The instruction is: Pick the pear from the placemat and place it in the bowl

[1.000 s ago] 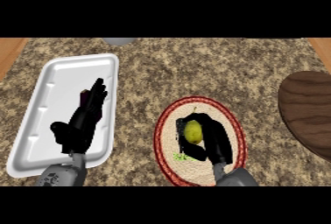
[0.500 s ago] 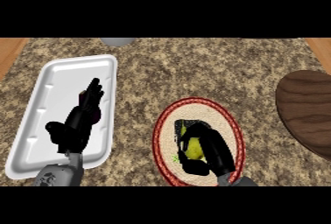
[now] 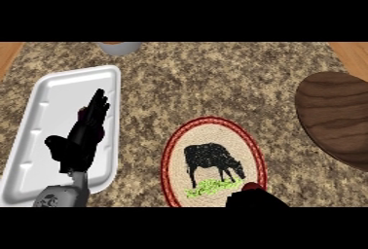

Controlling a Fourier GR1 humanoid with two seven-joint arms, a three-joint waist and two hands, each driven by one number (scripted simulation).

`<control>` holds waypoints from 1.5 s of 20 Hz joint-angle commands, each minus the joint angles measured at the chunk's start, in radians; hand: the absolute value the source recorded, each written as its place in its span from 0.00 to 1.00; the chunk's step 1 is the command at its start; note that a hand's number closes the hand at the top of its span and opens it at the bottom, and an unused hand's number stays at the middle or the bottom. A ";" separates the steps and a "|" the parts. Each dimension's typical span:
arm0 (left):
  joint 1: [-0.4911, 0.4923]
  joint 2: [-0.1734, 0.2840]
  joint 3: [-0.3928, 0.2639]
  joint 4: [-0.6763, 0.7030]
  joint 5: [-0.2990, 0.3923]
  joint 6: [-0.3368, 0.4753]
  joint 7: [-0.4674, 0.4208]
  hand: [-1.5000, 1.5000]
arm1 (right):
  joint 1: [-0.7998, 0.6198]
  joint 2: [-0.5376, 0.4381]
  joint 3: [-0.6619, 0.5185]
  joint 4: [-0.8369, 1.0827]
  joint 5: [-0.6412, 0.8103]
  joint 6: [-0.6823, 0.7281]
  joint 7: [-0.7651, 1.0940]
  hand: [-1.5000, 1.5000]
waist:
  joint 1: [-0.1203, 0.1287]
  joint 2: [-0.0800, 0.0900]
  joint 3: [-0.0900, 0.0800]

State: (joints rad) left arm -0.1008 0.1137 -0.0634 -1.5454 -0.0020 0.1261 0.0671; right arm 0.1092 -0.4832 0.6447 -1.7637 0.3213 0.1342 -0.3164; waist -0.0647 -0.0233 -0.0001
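The placemat point(image 3: 214, 163) is an oval woven mat with a red rim and a black cow standing on a patch of green grass in the middle. It lies on the speckled stone counter point(image 3: 215, 82), and its surface is bare: the cow picture shows whole.

The right hand point(image 3: 253, 196) shows only as a dark shape at the lower right rim of the placemat, touching the bottom edge of the view. From this small part I cannot tell if its fingers are curled or straight. The pear does not show anywhere in the view; perhaps it is hidden in this hand, but I cannot tell.

Left of the placemat lies a white tray point(image 3: 50, 102), long and with rounded corners, set a little slanted. The left hand point(image 3: 81, 136) rests over the tray, fingers straight and pointing away from the robot, holding nothing.

Right of the placemat, well apart from it, a dark wooden round board point(image 3: 338, 116) is cut by the right edge of the view. Far beyond the placemat, at the top of the counter, the lower part of a grey bowl point(image 3: 119, 47) shows.
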 commanded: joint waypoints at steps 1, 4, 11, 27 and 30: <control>0.025 0.015 0.019 0.005 0.003 0.001 -0.002 0.50 | 0.094 -0.186 -0.080 -0.163 -0.131 0.079 -0.226 1.00 | -0.033 0.000 0.003; 0.023 0.021 0.023 -0.011 -0.003 0.008 0.004 0.50 | 0.135 -0.310 -0.232 -0.254 -0.219 0.093 -0.363 1.00 | -0.047 -0.002 0.003; 0.035 0.033 0.053 -0.023 0.013 0.010 0.012 0.50 | 0.306 -0.534 -0.652 -0.297 -0.474 0.170 -0.560 1.00 | -0.066 0.002 0.000; -0.029 -0.015 -0.010 0.010 -0.011 -0.017 -0.003 0.50 | 0.467 -0.630 -1.351 -0.187 -0.955 0.491 -0.295 1.00 | 0.044 0.021 -0.001; -0.027 -0.033 -0.035 -0.012 -0.029 -0.007 0.022 0.50 | 0.374 -0.589 -1.312 -0.174 -0.809 0.370 -0.249 1.00 | 0.062 0.023 0.000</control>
State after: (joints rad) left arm -0.1316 0.1029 -0.0691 -1.5481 -0.0146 0.1170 0.0857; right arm 0.5422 -1.1163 -0.6685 -1.9349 -0.5746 0.5134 -0.5975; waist -0.0262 -0.0042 -0.0012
